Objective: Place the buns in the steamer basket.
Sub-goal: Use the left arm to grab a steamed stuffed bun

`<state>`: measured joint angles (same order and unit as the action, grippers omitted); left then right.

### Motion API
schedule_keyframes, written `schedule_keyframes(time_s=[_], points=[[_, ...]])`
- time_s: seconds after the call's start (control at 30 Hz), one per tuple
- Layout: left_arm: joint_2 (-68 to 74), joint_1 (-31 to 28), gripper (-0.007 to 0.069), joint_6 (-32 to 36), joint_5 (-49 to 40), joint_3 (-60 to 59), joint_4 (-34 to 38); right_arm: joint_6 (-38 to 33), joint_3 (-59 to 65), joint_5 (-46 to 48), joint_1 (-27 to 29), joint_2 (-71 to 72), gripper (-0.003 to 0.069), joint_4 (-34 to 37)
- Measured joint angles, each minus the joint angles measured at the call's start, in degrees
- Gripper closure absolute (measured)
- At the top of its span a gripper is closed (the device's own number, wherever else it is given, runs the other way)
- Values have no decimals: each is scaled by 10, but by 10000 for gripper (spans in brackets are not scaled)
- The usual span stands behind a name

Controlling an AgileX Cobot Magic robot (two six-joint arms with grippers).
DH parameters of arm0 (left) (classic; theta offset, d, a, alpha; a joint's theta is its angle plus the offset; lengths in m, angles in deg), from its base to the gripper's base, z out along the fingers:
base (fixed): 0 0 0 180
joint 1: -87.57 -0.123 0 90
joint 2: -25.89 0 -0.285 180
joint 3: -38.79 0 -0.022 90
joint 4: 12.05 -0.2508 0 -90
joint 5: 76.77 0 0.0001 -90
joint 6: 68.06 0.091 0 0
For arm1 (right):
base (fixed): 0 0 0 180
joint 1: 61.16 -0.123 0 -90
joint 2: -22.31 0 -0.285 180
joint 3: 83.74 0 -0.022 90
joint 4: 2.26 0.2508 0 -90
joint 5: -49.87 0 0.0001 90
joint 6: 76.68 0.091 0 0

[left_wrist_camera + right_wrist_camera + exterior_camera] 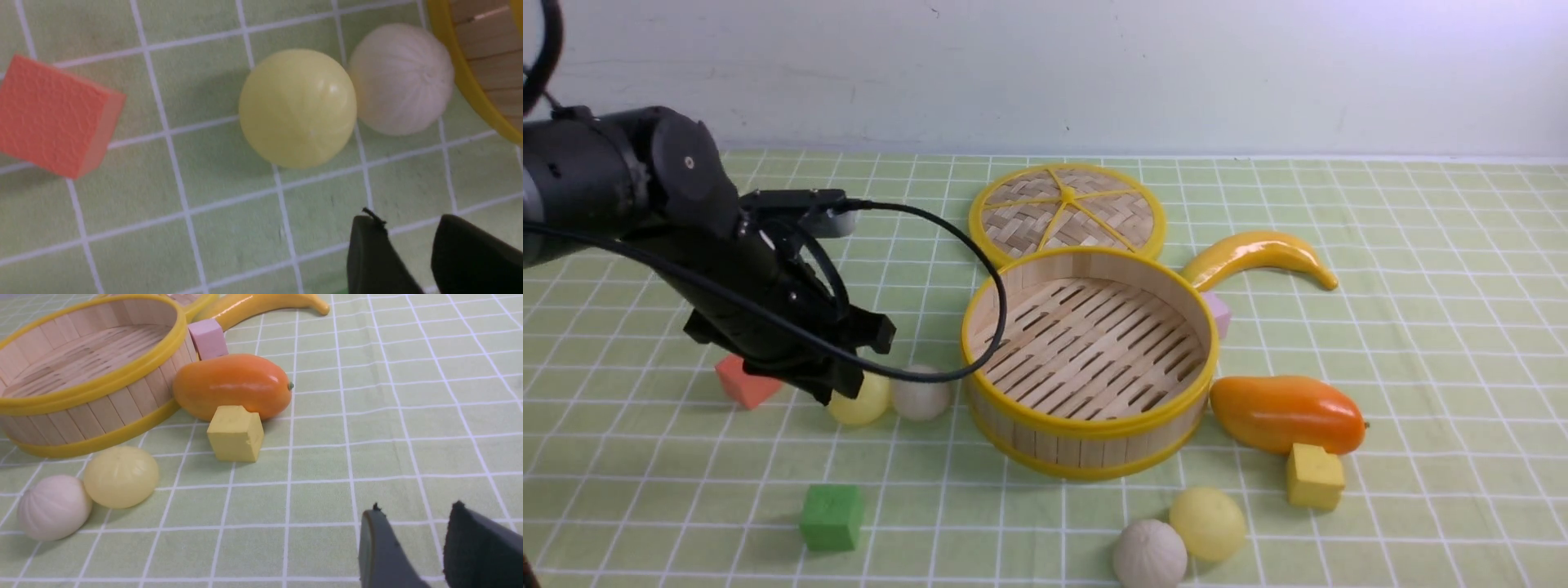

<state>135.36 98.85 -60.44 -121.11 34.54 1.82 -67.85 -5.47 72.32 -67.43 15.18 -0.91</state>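
Observation:
The steamer basket (1086, 426) stands mid-table with nothing on its slatted floor. Just left of it a pale yellow bun (859, 402) touches an off-white pleated bun (921, 393). My left arm (768, 318) hangs over this pair. In the left wrist view my left gripper (408, 223) is open and empty, a little short of the yellow bun (297, 108) and the white bun (400, 79). Another yellow bun (1207, 523) and white bun (1150, 556) lie in front of the basket. My right gripper (416, 510) is open and empty, well aside from these two buns (121, 476) (53, 507).
The woven lid (1067, 212) lies behind the basket, with a banana (1258, 253) to its right. A mango (1286, 412), a yellow cube (1313, 476) and a pink cube (1218, 314) sit right of the basket. An orange cube (745, 384) and a green cube (832, 516) lie on the left.

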Motion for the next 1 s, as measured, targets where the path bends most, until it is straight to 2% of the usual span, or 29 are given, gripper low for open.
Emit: schedule_keyframes(time_s=[0.13, 0.33, 0.63, 0.93, 1.0], points=[[21, 0, 311, 0, 33, 1, -1, 0, 0, 0, 0, 0, 420, 0], [44, 0, 314, 0, 75, 1, -4, 0, 0, 0, 0, 0, 420, 0], [74, 0, 434, 1, 99, 2, -23, 0, 0, 0, 0, 0, 420, 0], [81, 0, 456, 1, 123, 2, -28, 0, 0, 0, 0, 0, 420, 0], [81, 0, 526, 1, 124, 2, -28, 0, 0, 0, 0, 0, 420, 0]])
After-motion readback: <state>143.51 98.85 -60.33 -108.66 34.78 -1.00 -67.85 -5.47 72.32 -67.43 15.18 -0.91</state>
